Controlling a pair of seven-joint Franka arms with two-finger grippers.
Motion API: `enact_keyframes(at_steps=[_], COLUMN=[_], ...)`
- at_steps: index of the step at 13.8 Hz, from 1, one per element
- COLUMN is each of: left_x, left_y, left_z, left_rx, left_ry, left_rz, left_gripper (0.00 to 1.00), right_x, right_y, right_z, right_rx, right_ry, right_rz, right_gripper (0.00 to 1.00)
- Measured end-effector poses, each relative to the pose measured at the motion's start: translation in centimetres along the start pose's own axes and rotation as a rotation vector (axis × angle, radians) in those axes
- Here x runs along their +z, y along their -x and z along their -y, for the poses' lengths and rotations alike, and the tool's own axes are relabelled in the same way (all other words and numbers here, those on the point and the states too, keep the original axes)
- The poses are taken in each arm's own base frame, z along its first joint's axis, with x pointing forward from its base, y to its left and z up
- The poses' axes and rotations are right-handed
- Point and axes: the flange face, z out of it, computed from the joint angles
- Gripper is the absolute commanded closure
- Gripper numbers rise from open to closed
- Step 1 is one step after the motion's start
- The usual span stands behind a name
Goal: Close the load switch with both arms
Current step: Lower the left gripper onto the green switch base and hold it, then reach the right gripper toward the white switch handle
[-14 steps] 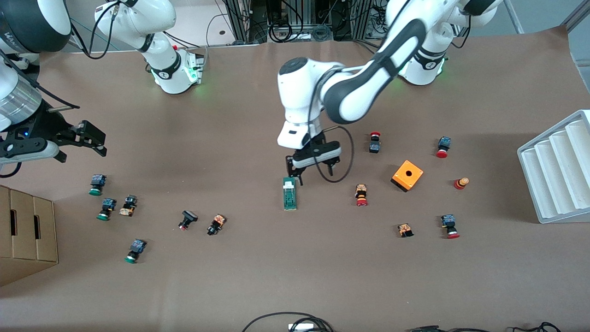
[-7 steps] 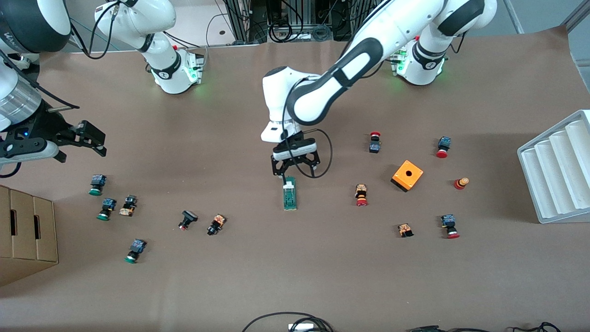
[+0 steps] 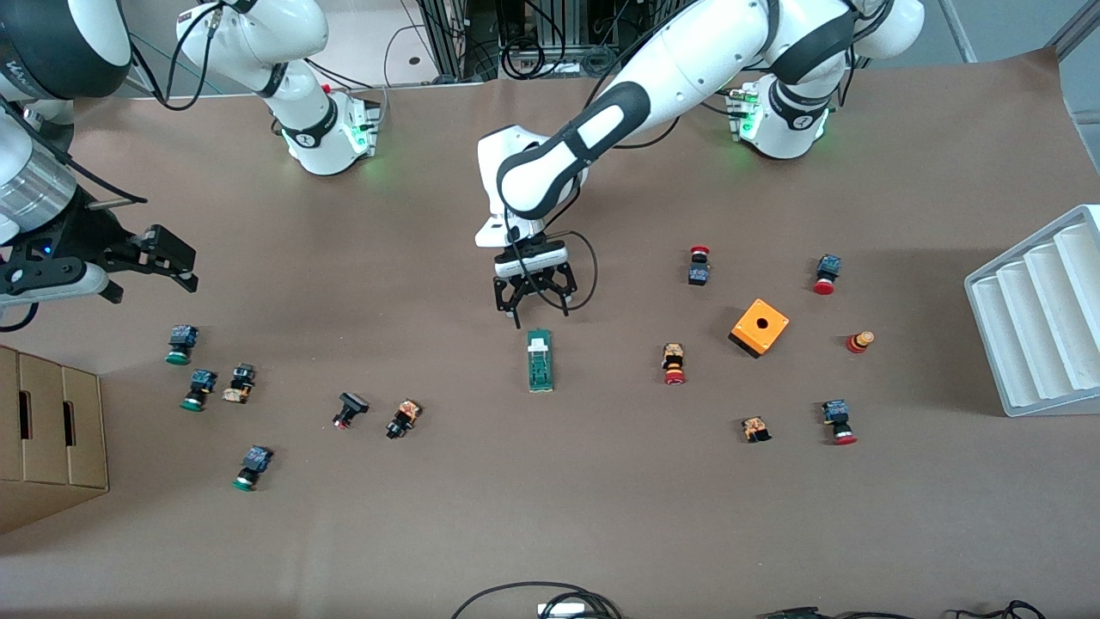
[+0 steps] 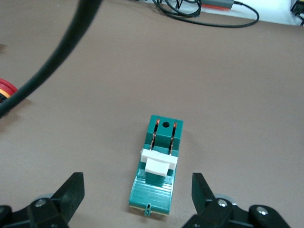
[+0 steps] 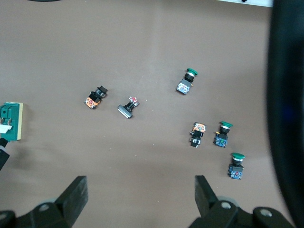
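Over table centre, left gripper (image 3: 533, 315) wide open, empty, at load switch's (image 3: 539, 360) 12 o'clock end, right gripper (image 3: 146, 273) open, empty, waiting

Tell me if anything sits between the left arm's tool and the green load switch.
Nothing visible does. The left tool hangs open just above the table by the load switch, at its end with the white block, with only bare table between them. The nearest push button lies well aside.

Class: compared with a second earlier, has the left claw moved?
Yes. The left claw has drifted toward the right arm's end, crossing the unmoved load switch.
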Motion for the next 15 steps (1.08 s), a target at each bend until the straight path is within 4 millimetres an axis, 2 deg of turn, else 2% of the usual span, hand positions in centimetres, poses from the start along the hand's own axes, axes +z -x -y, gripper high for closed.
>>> enact_keyframes(at_steps=[3, 8, 10, 13, 15], left_x=[0.8, 2.4, 2.5, 3.8, 4.5], left_y=[1.4, 7.0, 7.7, 8.0, 9.1], left_z=[0.2, 1.2, 1.3, 1.0, 0.6], left_rx=[-0.034, -0.048, -0.036, -0.016, -0.006], left_ry=[0.012, 0.034, 0.035, 0.046, 0.047], left_rz=[-0.047, -0.152, -0.159, -0.202, -0.223], left_gripper=[0.00, 0.00, 0.00, 0.00, 0.00], right_x=[0.0, 0.0, 0.0, 0.0, 0.0], right_y=[0.0, 0.0, 0.0, 0.0, 0.0], right_z=[0.0, 0.0, 0.0, 0.0, -0.2], right_rx=[0.000, 0.000, 0.000, 0.000, 0.004], right_ry=[0.000, 0.000, 0.000, 0.000, 0.000], right_rz=[0.000, 0.000, 0.000, 0.000, 0.001], right_gripper=[0.00, 0.00, 0.00, 0.00, 0.00])
